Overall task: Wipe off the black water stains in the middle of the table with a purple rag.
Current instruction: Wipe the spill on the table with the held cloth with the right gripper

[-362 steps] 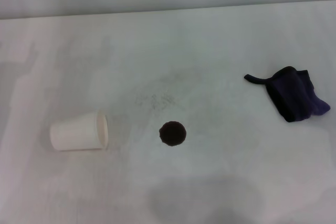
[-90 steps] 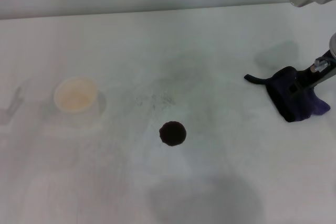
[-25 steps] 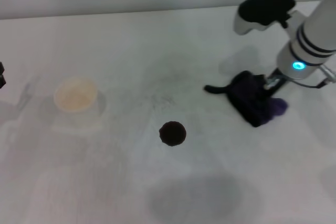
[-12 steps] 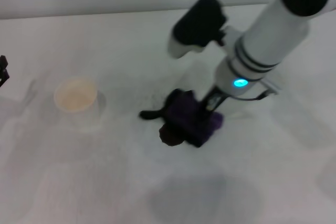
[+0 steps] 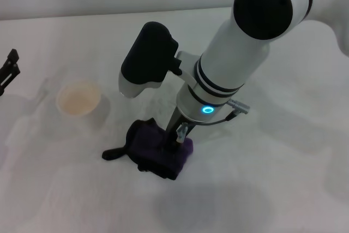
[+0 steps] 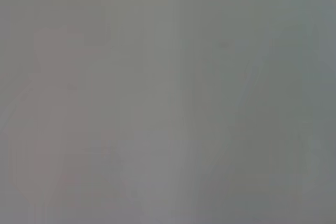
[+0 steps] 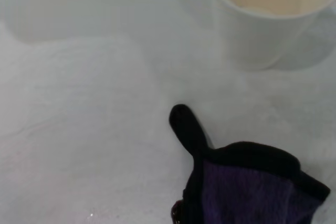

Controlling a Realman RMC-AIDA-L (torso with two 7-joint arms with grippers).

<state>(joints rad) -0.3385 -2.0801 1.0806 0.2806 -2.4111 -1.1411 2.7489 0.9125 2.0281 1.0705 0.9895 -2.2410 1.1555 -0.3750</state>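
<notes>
Head view: right hand (image 5: 178,133) reaches down mid-surface, fingers clamped into the purple rag (image 5: 158,155), a soft bunched dark cloth with a thin strip (image 5: 113,154) trailing to the robot's left. Matte white surface (image 5: 272,189). Black blot barely visible. Round paper cup (image 5: 79,100) upright, well left of the rag. Left hand (image 5: 7,69) at the far left edge; grip state unreadable.

Left wrist view: blank grey.

Right wrist view: rag (image 7: 252,192) crumpled, strip (image 7: 187,127) pointing up to the left of the smooth white cup (image 7: 273,14), apart from it.
</notes>
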